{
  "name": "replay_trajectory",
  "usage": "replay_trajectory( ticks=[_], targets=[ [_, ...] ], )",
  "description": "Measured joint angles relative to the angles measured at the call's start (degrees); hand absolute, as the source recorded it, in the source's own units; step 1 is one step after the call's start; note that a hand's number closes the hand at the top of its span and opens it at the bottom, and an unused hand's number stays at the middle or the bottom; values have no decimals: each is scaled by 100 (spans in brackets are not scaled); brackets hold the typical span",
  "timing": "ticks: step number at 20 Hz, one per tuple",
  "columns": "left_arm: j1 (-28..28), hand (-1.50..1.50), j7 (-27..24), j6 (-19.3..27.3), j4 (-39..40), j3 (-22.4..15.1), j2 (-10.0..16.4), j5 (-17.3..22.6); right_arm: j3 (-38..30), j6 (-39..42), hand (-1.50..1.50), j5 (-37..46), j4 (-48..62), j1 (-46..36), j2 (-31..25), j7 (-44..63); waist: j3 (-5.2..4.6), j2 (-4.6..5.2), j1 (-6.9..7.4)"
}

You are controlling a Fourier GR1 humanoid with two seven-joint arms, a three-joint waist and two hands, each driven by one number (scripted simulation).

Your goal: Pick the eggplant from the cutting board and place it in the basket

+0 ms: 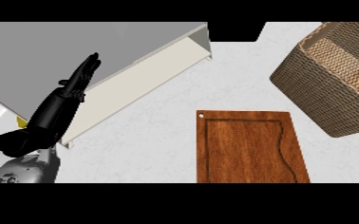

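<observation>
Left hand [79, 78] open, fingers straight, empty; right hand out of frame. No eggplant visible on cutting board [245, 147] or in basket [308, 90]: a miss would go unseen

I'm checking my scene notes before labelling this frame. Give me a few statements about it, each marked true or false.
1. The visible part of the cutting board is bare. True.
2. The basket stands left of the cutting board. False: it stands to the board's right and farther back.
3. The left robot hand grips the basket's rim. False: it shows at the view's left, fingers straight, holding nothing.
4. The basket and the cutting board do not touch. True.
</observation>
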Motion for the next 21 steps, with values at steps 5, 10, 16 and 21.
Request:
replay_trajectory(
  ticks=[5, 10, 16, 21],
  targets=[
    [-28, 0, -94, -11, 52, 15, -43, -62, -207, -347, -150, -420, 283, 29, -94, -556, 3, -9, -6],
    [-106, 0, -71, 15, 131, -1, -127, -126, -253, -312, -150, -762, 483, -25, -291, -1085, 0, -22, -17],
    [13, 0, -74, -76, 34, 49, -104, -76, -466, -307, -150, -1418, 423, -217, -398, -1646, -1, -26, -16],
    [77, 0, -129, -96, 18, 112, -82, -104, -826, -310, -150, -2104, -7, -101, -389, -1798, -2, -49, -81]
  ],
)
